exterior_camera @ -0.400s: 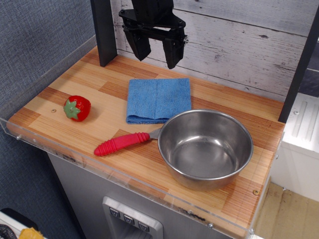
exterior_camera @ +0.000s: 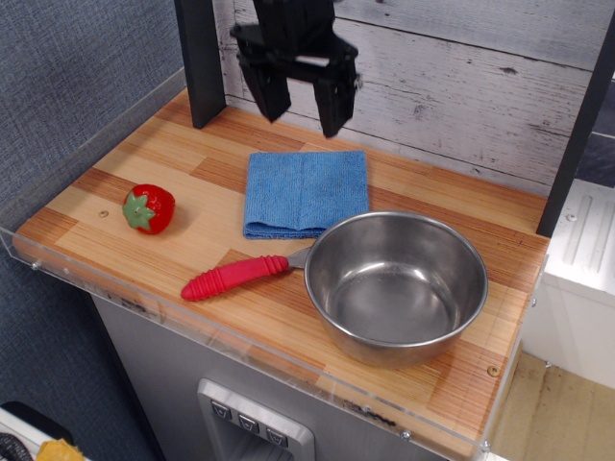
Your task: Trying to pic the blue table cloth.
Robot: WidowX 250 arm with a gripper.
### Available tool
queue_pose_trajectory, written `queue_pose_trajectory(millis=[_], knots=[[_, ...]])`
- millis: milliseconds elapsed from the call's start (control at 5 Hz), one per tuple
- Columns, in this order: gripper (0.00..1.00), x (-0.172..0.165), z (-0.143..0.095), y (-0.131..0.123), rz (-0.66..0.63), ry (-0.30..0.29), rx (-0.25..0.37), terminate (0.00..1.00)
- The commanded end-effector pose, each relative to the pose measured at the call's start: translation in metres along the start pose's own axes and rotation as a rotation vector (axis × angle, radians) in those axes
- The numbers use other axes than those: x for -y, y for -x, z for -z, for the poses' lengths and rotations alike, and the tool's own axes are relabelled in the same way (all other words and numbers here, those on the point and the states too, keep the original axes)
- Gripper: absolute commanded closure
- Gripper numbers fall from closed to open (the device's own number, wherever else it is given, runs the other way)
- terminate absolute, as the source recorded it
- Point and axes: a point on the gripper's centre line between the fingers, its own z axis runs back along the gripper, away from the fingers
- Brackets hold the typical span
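The blue table cloth lies flat and folded on the wooden counter, with a centre crease, just behind the steel pan. My black gripper hangs above the counter at the back, over the cloth's far edge and clear of it. Its two fingers point down and stand apart, open, with nothing between them.
A steel pan with a red handle sits at the front right, touching the cloth's near corner. A red toy strawberry lies at the left. A dark post stands at the back left. A clear plastic rim edges the counter.
The gripper has shifted very slightly; its fingers are still as far apart. The cloth, pan and strawberry have not moved.
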Motion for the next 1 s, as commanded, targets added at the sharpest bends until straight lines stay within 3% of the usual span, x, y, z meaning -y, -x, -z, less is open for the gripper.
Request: queue_pose_trajectory(millis=[0, 800], knots=[[0.00, -0.008, 0.032, 0.009, -0.007, 0.051, -0.020, 0.00], [0.00, -0.039, 0.071, 0.028, -0.067, -0.013, -0.061, 0.00]])
